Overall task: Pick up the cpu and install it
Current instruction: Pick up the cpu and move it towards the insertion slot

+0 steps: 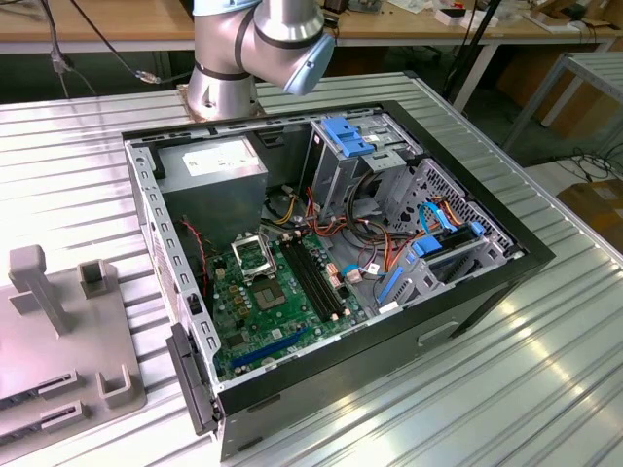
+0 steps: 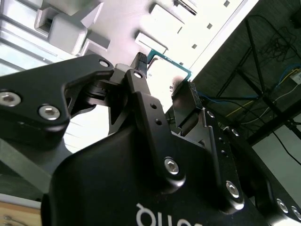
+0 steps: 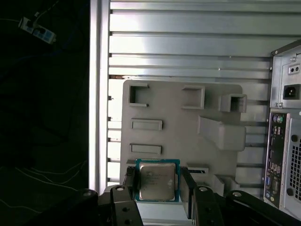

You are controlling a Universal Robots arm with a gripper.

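While one arm (image 1: 255, 44) stands at the far end of the ribbed metal table (image 1: 506, 389) in the exterior view, its gripper (image 3: 157, 179) is clenched on the cpu (image 3: 157, 184), one small square chip with a pale metal face and a green border. Two black fingers (image 3: 130, 181) press against two opposite edges of it, as both wrist views show. The chip hangs above one grey fixture tray (image 3: 174, 141), clear of its surface, which carries two flat bars and several raised blocks. One open computer case (image 1: 526, 258) lies on the table, toward the exterior view's right of the tray. Inside it I count one green board (image 1: 248, 309), and on that one black socket (image 1: 255, 255) with a metal frame. The cpu is over the tray, not at the socket.
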